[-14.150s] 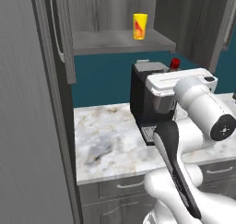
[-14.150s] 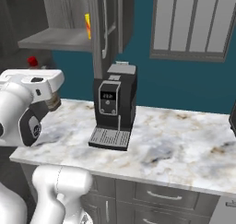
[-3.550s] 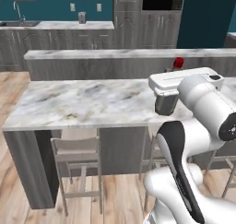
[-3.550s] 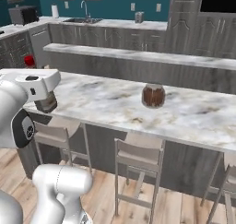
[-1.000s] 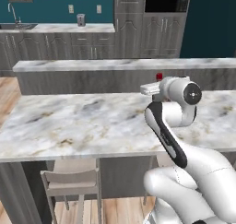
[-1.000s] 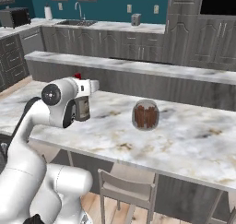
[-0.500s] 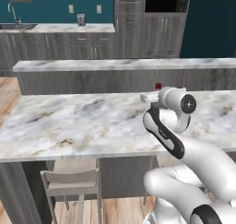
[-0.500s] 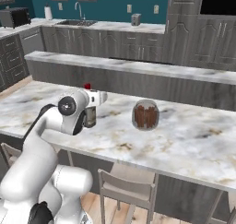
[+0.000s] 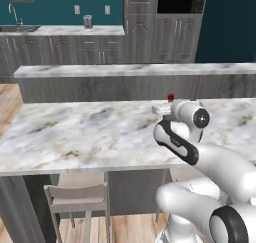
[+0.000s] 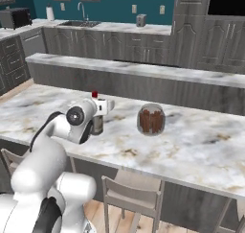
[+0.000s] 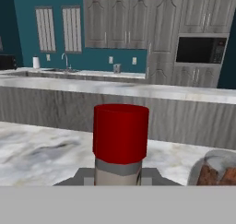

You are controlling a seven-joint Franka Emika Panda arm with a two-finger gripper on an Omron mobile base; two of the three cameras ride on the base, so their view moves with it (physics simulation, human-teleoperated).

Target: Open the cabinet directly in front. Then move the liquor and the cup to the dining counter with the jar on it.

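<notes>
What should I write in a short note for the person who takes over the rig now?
Gripper: shut on the liquor, which stands upright at the dining counter; whether its base touches the top I cannot tell.
Jar: on the same counter, close beside the liquor, not touching it. In the hand view the liquor's red cap is up close and the jar's edge shows at the lower right.
Done: the liquor is brought to the counter with the jar.
Left: release the liquor, then fetch the cup and put it on this counter too.
</notes>
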